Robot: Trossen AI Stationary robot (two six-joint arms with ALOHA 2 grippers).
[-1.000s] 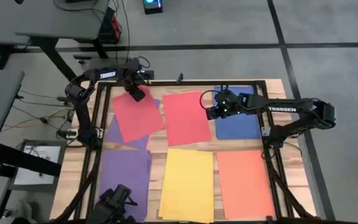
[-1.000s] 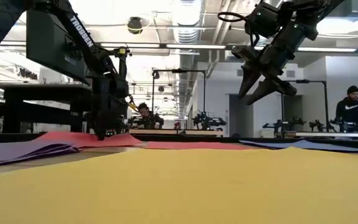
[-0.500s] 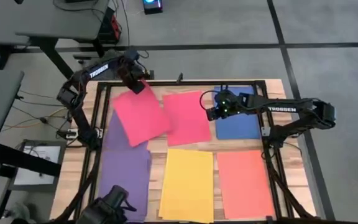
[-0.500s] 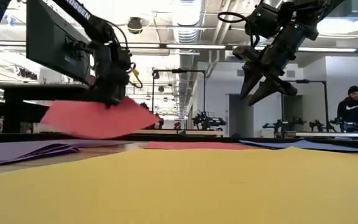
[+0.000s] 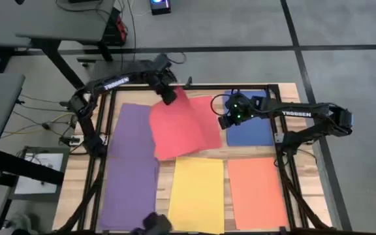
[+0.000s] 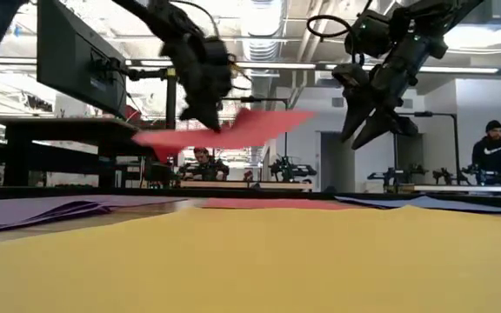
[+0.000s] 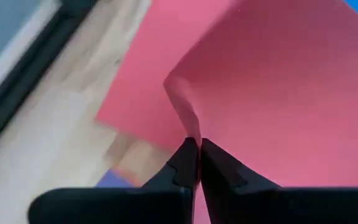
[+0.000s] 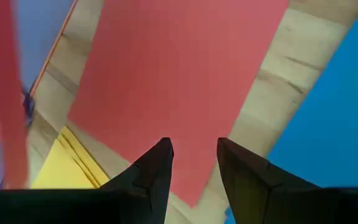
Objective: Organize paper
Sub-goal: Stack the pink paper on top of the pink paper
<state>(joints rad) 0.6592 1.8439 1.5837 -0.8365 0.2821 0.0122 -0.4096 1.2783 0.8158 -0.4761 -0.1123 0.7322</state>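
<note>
The red sheet [image 5: 178,130] in the air is thin and very light; in the low view it sags and curls away from the one pinched corner, so it should flutter, fold or slip under any quick move. An edge or corner is the only workable place to take hold, since a sheet lying flat offers no thickness to grab (sliding it a little first, to lift an edge, would probably be needed). The left end effector [image 5: 169,96] is clamped on that corner, its two fingers pressed together on the paper in the left wrist view, and it holds the sheet above the second red sheet [image 5: 209,124] lying on the counter [image 5: 77,196], partly covering it from above.

Taking that lying red sheet as the landmark: the purple sheets [image 5: 132,163] lie flat off to its left, the blue sheet [image 5: 253,134] just beside it on the right, the yellow sheet [image 5: 196,192] nearer the front edge, and the orange sheet [image 5: 256,192] beside the yellow.

The right end effector [image 5: 224,119] hangs over the lying red sheet's right edge, fingers parted and empty, and looks like the main thing the drooping sheet could brush. The black frame [image 5: 194,87] round the counter sits close behind the carried corner.
</note>
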